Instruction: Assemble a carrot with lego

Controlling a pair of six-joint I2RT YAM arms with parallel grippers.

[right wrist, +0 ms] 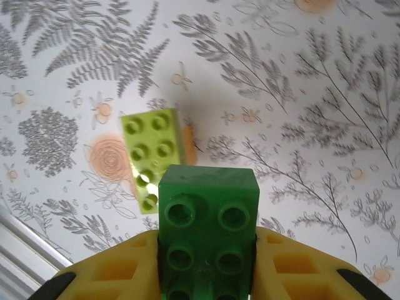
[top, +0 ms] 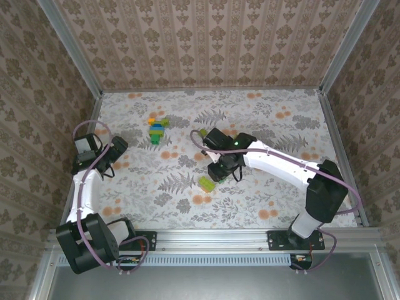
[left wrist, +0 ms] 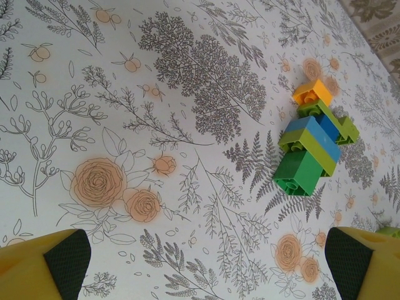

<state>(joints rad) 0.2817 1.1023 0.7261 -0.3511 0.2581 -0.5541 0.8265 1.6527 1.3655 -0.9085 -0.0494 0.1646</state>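
Between the yellow fingers (right wrist: 294,265) of the right pincer (right wrist: 208,265), a dark green brick (right wrist: 207,219) is sitting clamped, with its studs facing the wrist camera. The right pincer is pinching this brick by two opposite sides. Just beyond the held brick, a lime-green brick (right wrist: 150,156) is sitting on top of an orange brick, studs up. A sliver of orange is showing along its right edge.

In the top view, the right pincer (top: 220,170) is positioned near the middle of the worktop, and the lime-green brick (top: 206,183) is lying just beside it on the near-left side. Well apart, toward the far left, a small build of yellow, green and blue bricks (top: 157,130) is resting on the worktop.

The left pincer (left wrist: 206,269) is standing fully spread and gripping nothing. In its wrist view, the build (left wrist: 315,140) is lying ahead and to the right.
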